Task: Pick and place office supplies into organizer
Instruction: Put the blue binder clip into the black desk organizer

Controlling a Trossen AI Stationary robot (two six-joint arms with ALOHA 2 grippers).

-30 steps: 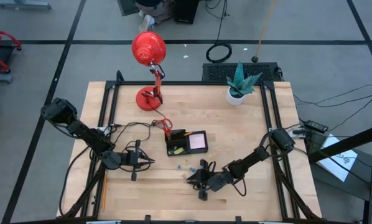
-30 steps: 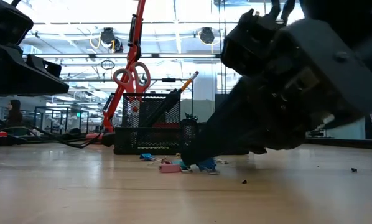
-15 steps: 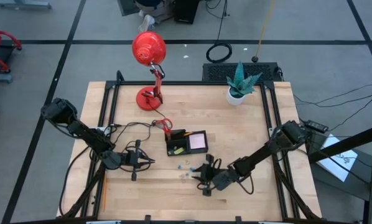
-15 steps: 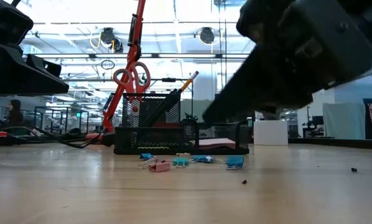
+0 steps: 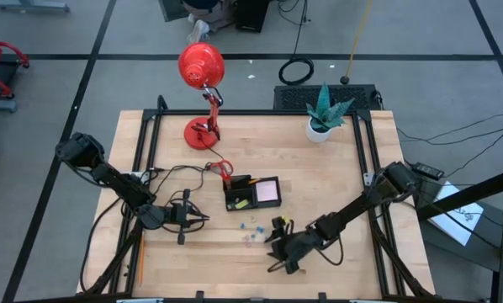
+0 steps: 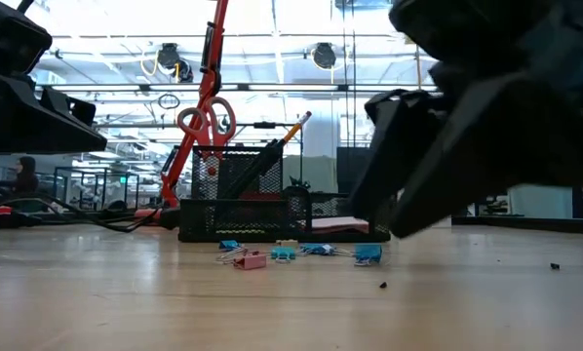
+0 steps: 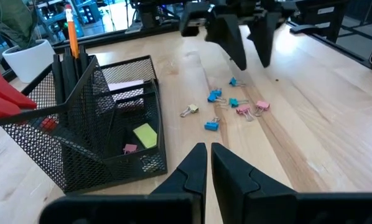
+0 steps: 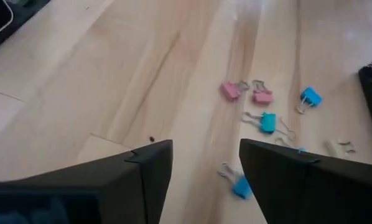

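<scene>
Your right gripper (image 8: 204,168) hangs low over the wood with its fingers spread apart and nothing between them. Just ahead of it lies the loose scatter of binder clips (image 8: 267,121): a couple of pink ones, several blue ones and a pale one, all lying on the table (image 5: 336,181) and none touched by the fingers. In the high view this gripper (image 5: 278,244) sits toward the near edge, a little to the right of the table's middle, with the clips (image 5: 251,227) between it and the organizer (image 5: 251,193).

The organizer is a black mesh tray near the middle of the table. Its taller cup holds the orange pencil (image 7: 71,37), black pens (image 7: 65,65) and the red-handled scissors (image 6: 206,122), all standing upright. A pale sticky-note pad (image 5: 267,191) lies in the flat compartment, and a yellow-green piece (image 7: 145,134) lies on the floor of the front one; a small pink bit beside it may be a clip, though the mesh makes that hard to judge.

Your left gripper (image 7: 206,152) waits to the left of the organizer, fingers pressed nearly together and holding nothing, pointing toward the tray.
</scene>
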